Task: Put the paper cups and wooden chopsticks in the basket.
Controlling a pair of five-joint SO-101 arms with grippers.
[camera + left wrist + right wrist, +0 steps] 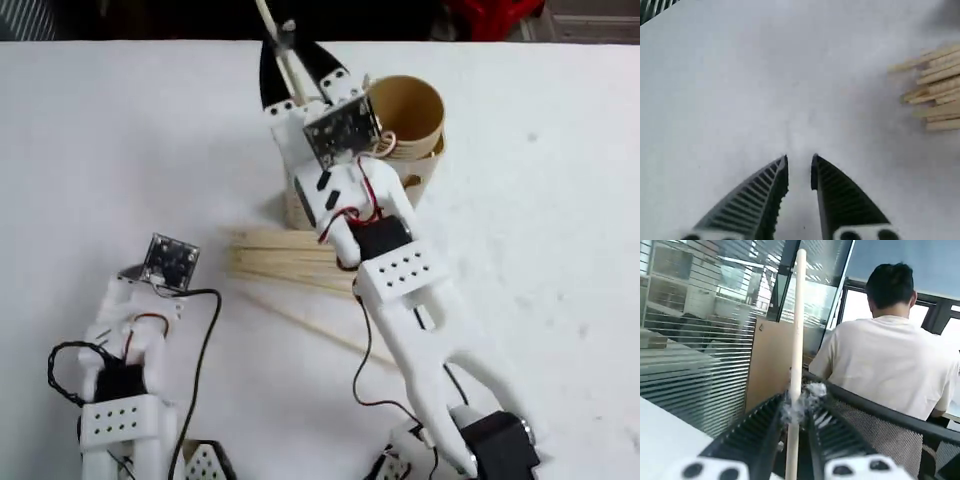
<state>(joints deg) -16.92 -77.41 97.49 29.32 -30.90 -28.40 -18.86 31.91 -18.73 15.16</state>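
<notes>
- Up at twelve o'clock, the right claw is pinching one thin, pale chopstick.
- At seven o'clock, the left claw is hanging slightly open, as its wrist view is showing.

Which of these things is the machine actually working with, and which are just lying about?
Part of the job:
- chopstick, held in the right gripper
- pile of chopsticks on the table
- paper cup
- basket

Just there:
- white table
- black cable
- window blinds in the room behind
</notes>
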